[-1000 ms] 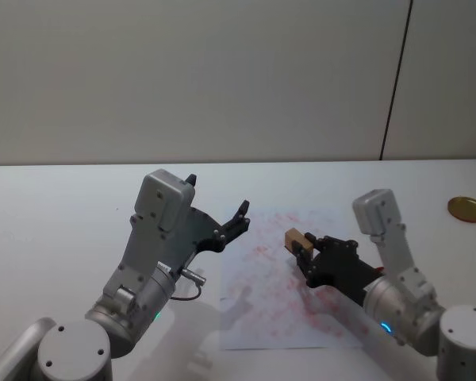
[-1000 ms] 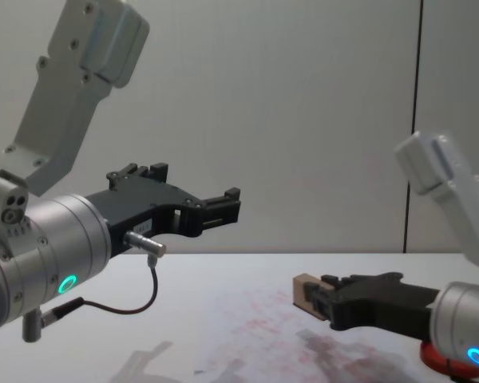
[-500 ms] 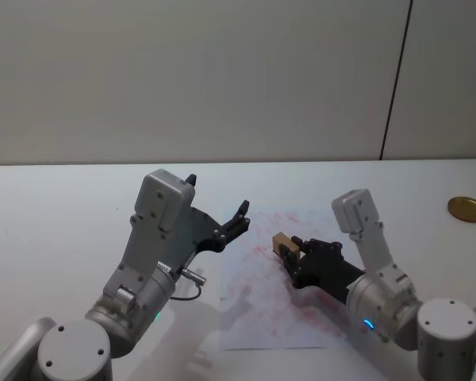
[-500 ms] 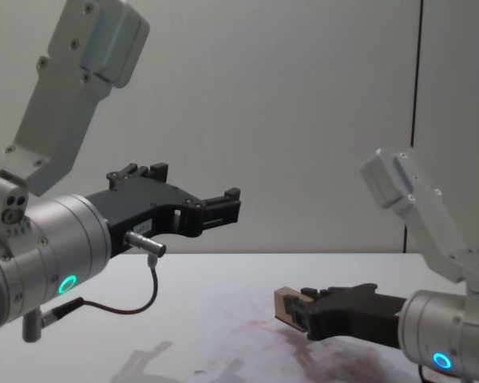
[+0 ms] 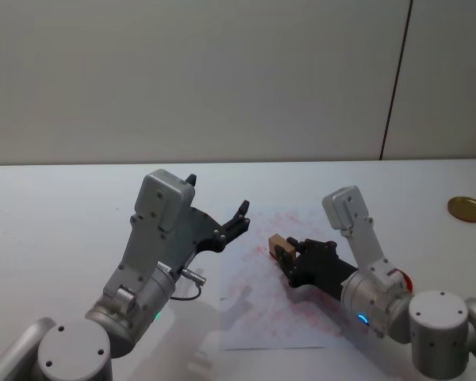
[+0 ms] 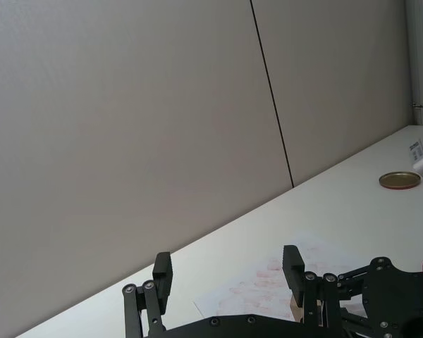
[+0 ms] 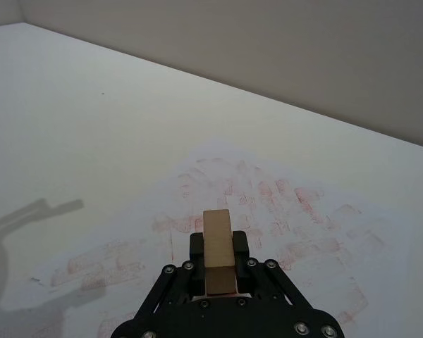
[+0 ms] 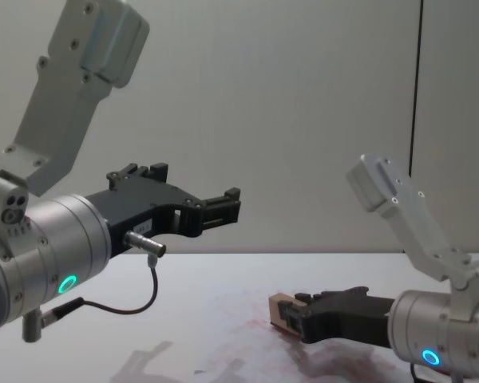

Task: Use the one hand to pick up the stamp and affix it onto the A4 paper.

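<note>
Stamp (image 5: 278, 241): small wooden block. Judged light, rigid and not fragile. The smooth sides could slip, so the best hold is across two opposite flat faces.

Right claw (image 5: 286, 253): closed on the stamp in that way. Its fingers clamp the rear part and the front end juts clear.

The stamp sits low over the far part of the A4 paper (image 5: 262, 313); whether they touch cannot be told. The sheet is thin and may shift.

Left claw (image 5: 216, 197): idle, raised above the table (image 5: 55, 206). Jaws wide apart, holding nothing.

Right tool (image 5: 285, 252) with stamp (image 5: 276, 240), seemingly just above A4 paper (image 5: 258, 313).
</note>
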`<action>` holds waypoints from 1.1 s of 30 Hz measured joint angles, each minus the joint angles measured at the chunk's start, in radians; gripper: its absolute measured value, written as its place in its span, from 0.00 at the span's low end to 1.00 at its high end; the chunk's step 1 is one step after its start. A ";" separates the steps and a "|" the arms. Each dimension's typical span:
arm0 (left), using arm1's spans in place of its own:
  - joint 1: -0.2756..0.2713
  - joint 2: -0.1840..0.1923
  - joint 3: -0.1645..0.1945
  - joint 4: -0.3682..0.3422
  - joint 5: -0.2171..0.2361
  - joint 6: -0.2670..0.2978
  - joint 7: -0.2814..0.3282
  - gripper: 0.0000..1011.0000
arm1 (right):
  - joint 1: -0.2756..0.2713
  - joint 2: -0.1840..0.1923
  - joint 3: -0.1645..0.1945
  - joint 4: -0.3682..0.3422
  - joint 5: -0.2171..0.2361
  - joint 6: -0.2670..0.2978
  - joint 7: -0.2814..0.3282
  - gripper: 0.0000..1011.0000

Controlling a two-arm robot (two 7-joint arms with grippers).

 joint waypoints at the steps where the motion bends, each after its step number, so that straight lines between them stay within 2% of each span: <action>1: 0.000 0.000 0.000 0.000 0.000 0.000 0.000 0.98 | 0.002 0.000 0.000 0.002 -0.001 0.001 0.001 0.21; 22: 0.000 0.000 0.000 0.000 0.000 0.000 0.000 0.98 | 0.027 -0.005 0.000 0.027 -0.016 0.040 0.021 0.21; 33: 0.000 0.000 0.000 0.000 0.000 0.000 0.000 0.98 | 0.027 -0.002 0.003 0.016 -0.011 0.044 0.023 0.21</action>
